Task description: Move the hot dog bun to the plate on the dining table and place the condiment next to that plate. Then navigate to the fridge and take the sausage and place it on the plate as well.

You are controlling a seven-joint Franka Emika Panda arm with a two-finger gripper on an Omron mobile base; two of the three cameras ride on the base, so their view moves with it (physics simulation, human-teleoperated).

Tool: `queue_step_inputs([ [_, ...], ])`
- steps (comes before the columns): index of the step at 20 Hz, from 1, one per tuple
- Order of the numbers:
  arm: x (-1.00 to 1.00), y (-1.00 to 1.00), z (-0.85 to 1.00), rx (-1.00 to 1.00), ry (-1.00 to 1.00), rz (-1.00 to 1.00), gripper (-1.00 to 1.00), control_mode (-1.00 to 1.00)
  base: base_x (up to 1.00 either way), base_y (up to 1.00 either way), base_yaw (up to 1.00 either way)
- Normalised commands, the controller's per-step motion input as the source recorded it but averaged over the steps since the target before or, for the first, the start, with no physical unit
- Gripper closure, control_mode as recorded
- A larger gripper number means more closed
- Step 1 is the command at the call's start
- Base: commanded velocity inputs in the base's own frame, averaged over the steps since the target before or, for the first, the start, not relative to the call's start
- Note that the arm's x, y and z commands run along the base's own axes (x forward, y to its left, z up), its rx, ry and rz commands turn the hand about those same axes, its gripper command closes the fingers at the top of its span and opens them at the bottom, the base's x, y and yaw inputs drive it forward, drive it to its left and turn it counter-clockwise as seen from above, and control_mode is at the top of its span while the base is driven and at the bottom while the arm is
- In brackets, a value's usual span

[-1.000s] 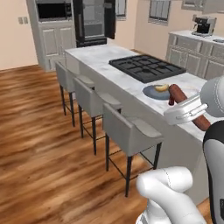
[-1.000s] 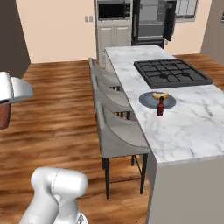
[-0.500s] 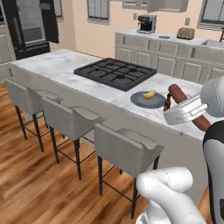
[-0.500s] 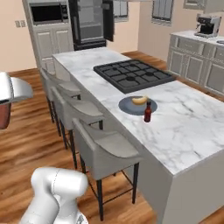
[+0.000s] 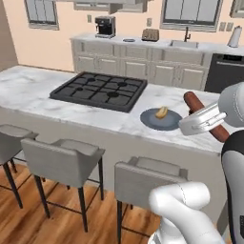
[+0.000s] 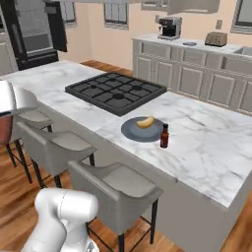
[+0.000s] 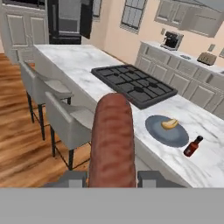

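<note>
My gripper (image 7: 113, 177) is shut on the reddish-brown sausage (image 7: 111, 142), which stands up between the fingertips (image 7: 72, 177) in the hand view. In the left base view the gripper (image 5: 202, 122) holds the sausage (image 5: 193, 100) just right of the plate (image 5: 150, 119). On the slate plate (image 6: 132, 132) lies the golden hot dog bun (image 6: 144, 121). The dark-red condiment (image 6: 164, 136) stands upright right beside the plate on the dining table (image 6: 206, 142). In the hand view the plate (image 7: 166, 135), the bun (image 7: 169, 124) and the condiment (image 7: 193, 146) lie ahead to the right. The black fridge (image 6: 34, 29) stands far back with its door open.
A black cooktop (image 6: 115, 91) sits on the island left of the plate. Grey stools (image 5: 62, 152) line the island's near side, over a wooden floor. Along the back wall, a counter carries a coffee machine (image 5: 105, 26) and a toaster (image 5: 150, 34).
The whole scene has swung through both base views as the base moved; the island now faces me more squarely and closer. The sausage has stayed in the shut gripper.
</note>
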Motion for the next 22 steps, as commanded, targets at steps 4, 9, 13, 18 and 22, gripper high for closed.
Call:
queue_step_inputs([
  [4, 0.0, 0.0, 0.0, 0.0, 0.0, 0.0, 1.0, 1.0, 0.41, 0.89, -0.55],
  [9, 0.0, 0.0, 0.0, 0.0, 0.0, 0.0, 1.0, 1.0, 0.46, 0.83, -0.58],
  [13, 0.0, 0.0, 0.0, 0.0, 0.0, 0.0, 1.0, 1.0, 0.65, 0.74, -0.61],
  [18, 0.0, 0.0, 0.0, 0.0, 0.0, 0.0, 1.0, 1.0, 0.92, 0.57, -0.48],
  [22, 0.75, 0.0, -0.12, 0.03, 0.07, -0.21, 1.0, -1.0, 0.25, 0.01, -0.08],
])
